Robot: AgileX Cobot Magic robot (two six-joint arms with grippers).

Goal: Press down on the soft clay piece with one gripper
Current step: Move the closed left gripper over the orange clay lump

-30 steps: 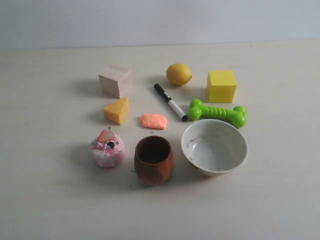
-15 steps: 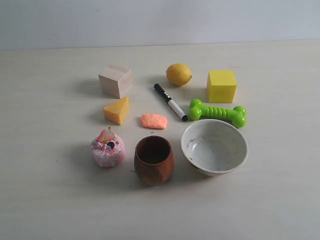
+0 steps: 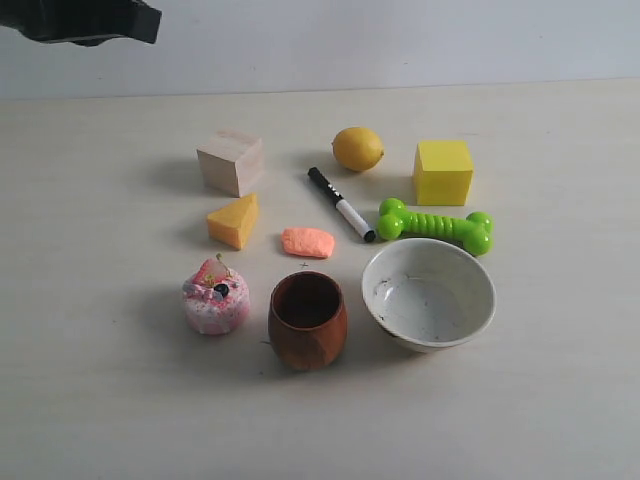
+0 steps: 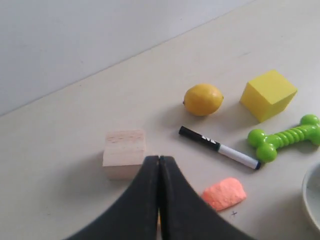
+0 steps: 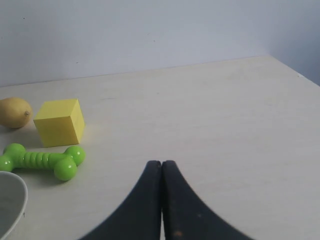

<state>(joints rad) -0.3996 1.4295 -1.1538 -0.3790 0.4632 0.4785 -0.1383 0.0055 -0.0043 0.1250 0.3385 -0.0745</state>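
The soft clay piece [image 3: 308,242] [image 4: 224,193], a small flat salmon-orange lump, lies on the table between the orange wedge [image 3: 234,220] and the black-and-white marker [image 3: 341,204]. My left gripper [image 4: 159,160] is shut with nothing in it, well above the table and short of the clay. A dark part of the left arm [image 3: 80,20] shows at the exterior view's top left corner. My right gripper [image 5: 161,164] is shut and empty over bare table, off to the right of the objects and outside the exterior view.
Around the clay: wooden cube [image 3: 231,161], lemon [image 3: 358,148], yellow cube [image 3: 443,171], green bone toy [image 3: 435,226], white bowl [image 3: 474,277], brown cup [image 3: 307,320], pink speckled cake toy [image 3: 215,297].
A dark part of the left arm has come into the exterior view at the top left. Nothing on the table has moved.
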